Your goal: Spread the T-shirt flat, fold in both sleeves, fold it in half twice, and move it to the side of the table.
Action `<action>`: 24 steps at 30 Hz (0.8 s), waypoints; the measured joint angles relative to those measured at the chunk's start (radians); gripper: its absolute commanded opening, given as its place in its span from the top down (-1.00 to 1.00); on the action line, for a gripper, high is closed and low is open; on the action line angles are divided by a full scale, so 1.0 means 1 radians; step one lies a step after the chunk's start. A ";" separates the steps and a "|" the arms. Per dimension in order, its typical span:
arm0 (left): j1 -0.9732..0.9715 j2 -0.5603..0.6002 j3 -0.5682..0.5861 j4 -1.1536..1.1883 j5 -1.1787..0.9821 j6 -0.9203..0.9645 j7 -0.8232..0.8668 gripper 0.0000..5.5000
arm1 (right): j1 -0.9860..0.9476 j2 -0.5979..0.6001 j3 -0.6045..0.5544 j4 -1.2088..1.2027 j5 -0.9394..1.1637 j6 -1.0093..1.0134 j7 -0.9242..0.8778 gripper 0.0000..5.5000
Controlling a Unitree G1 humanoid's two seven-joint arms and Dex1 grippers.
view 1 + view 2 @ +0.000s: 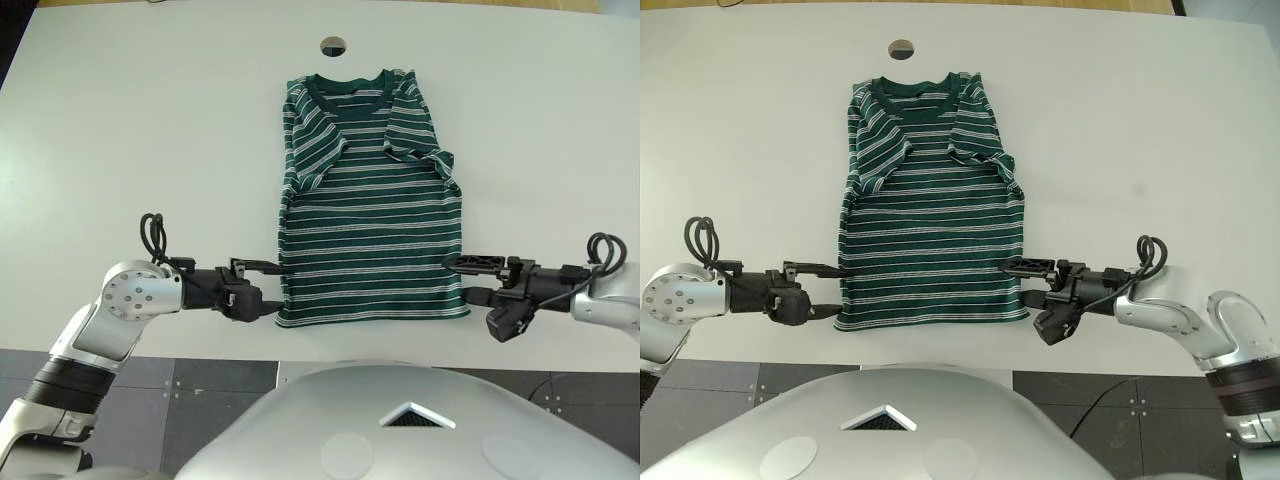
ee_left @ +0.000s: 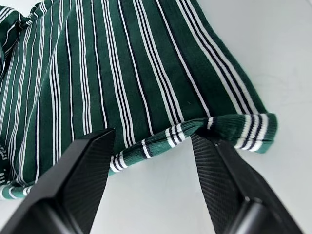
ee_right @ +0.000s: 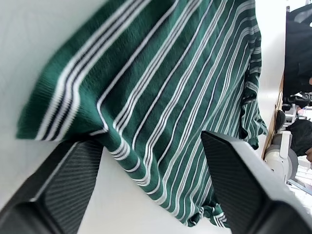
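Lying flat, T-shirt [image 1: 370,220] side edges sit between spread fingers [image 2: 83,170].

A round port [image 1: 333,45] (dark-centred) lies toward the far edge, grey floor tiles [image 1: 200,385] nearest.

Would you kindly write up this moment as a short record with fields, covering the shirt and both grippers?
T-shirt: green with white stripes, flat on the white table, collar away from the robot
Sleeves: both folded in over the chest
Left gripper: open, straddling the left side edge just above the hem corner
Right gripper: open, straddling the right side edge just above the hem corner
Halving folds: not yet done
Other: round hole in the table beyond the collar
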 measured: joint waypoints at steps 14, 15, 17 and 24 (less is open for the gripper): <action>-0.032 0.049 -0.050 -0.026 0.005 0.047 -0.057 0.75 | -0.016 0.000 0.063 -0.003 -0.016 0.040 0.020 0.88; -0.034 0.054 -0.052 -0.027 0.005 0.049 -0.062 0.77 | -0.015 0.000 0.067 -0.003 -0.003 0.048 0.034 0.91; -0.037 0.067 -0.056 -0.022 0.005 0.048 -0.073 0.91 | -0.007 -0.003 0.076 -0.003 0.059 0.092 0.070 0.96; -0.002 0.112 -0.043 -0.013 -0.079 0.061 -0.123 0.95 | 0.085 -0.034 0.101 -0.089 0.343 0.294 0.234 0.96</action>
